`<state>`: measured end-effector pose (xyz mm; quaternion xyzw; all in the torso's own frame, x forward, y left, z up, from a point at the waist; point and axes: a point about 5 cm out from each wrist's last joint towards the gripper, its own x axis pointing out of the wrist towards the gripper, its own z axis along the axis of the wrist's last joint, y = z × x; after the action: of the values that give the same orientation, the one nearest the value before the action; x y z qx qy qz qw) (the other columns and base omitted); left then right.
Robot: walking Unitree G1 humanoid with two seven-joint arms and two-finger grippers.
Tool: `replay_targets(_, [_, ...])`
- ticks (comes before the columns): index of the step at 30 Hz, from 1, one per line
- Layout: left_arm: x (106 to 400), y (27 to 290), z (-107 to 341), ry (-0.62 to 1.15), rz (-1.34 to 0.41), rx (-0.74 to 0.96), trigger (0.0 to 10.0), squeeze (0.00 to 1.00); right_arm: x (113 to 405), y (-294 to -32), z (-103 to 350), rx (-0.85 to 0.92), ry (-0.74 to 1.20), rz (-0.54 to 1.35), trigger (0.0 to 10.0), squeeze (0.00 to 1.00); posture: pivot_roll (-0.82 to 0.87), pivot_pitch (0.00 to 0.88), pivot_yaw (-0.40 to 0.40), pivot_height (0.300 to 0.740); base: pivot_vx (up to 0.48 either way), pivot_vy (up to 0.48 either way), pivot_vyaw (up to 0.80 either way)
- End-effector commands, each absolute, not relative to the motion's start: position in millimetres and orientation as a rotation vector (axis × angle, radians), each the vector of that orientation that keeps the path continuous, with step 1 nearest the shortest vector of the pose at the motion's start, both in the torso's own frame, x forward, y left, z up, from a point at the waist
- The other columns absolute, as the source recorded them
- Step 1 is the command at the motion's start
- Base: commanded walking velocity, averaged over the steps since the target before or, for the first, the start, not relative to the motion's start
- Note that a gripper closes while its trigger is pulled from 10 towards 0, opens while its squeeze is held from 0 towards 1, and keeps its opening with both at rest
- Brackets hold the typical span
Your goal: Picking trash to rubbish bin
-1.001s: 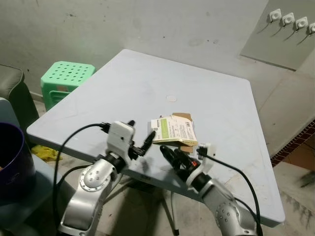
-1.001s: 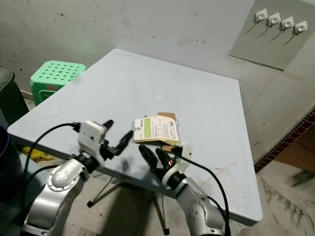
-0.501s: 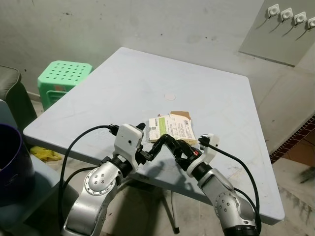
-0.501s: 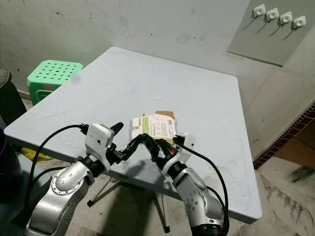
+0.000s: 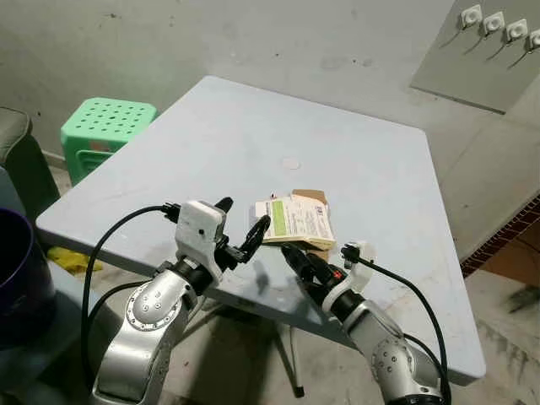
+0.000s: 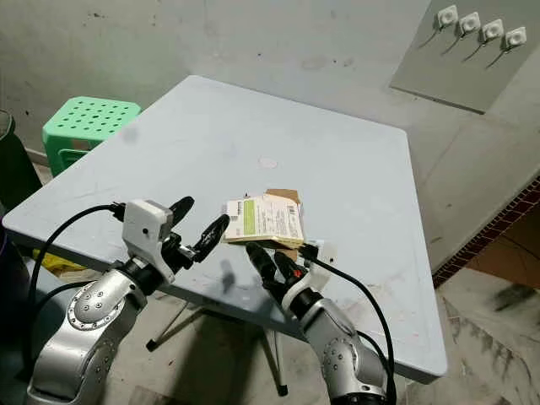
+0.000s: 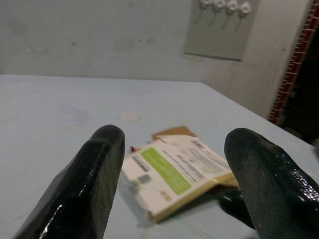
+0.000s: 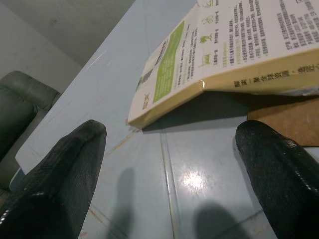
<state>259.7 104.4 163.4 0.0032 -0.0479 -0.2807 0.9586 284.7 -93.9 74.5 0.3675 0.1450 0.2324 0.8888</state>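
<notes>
Flattened carton (image 5: pixel 297 223), cream with a green panel and lines of small print too fine to read, lies near the front edge of the pale blue worktop (image 5: pixel 337 160). A brown cardboard flap (image 5: pixel 314 199) pokes out from under its far side, and more brown card shows beneath its near edge in the right wrist view.

Left end effector (image 5: pixel 243 229) sits just beside the carton's left edge, fingers apart, both fingertips in the air, clear of the carton. In the left wrist view the carton (image 7: pixel 177 172) lies ahead between the two spread fingers (image 7: pixel 87 189).

Right end effector (image 5: pixel 302 260) sits low at the worktop's front edge, just below the carton's near side, fingers also apart. Its wrist view looks along the worktop at the carton's raised near corner (image 8: pixel 164 94), framed by both fingertips (image 8: pixel 60 169).

A green plastic stool (image 5: pixel 105 131) stands beyond the worktop's left corner. A small round mark (image 5: pixel 291 164) lies on the worktop behind the carton.
</notes>
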Motion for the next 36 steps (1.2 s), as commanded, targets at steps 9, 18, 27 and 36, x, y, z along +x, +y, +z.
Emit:
replay_targets(9, [247.2, 90.6, 160.2, -0.072, -0.632, -0.007, 10.0, 0.00, 292.1, -75.8, 83.8, 0.851, 0.277, 0.536, 10.0, 0.00, 0.05, 0.070, -0.167, 0.740, 0.000, 0.000, 0.00])
replay_targets(18, [247.3, 91.9, 161.7, -0.075, -0.621, -0.010, 10.0, 0.00, 300.6, -73.6, 83.7, 0.866, 0.285, 0.512, 10.0, 0.00, 0.06, 0.068, -0.166, 0.740, 0.000, 0.000, 0.00])
replay_targets(27, [246.5, 92.1, 162.5, -0.076, -0.620, -0.010, 10.0, 0.00, 308.7, -71.9, 81.3, 0.874, 0.303, 0.442, 10.0, 0.00, 0.06, 0.075, -0.167, 0.740, 0.000, 0.000, 0.00])
replay_targets(36, [245.2, 93.0, 162.2, -0.073, -0.610, -0.014, 10.0, 0.00, 318.1, -76.4, 79.6, 0.890, 0.260, 0.351, 1.6, 0.00, 0.07, 0.075, -0.167, 0.740, 0.000, 0.000, 0.00])
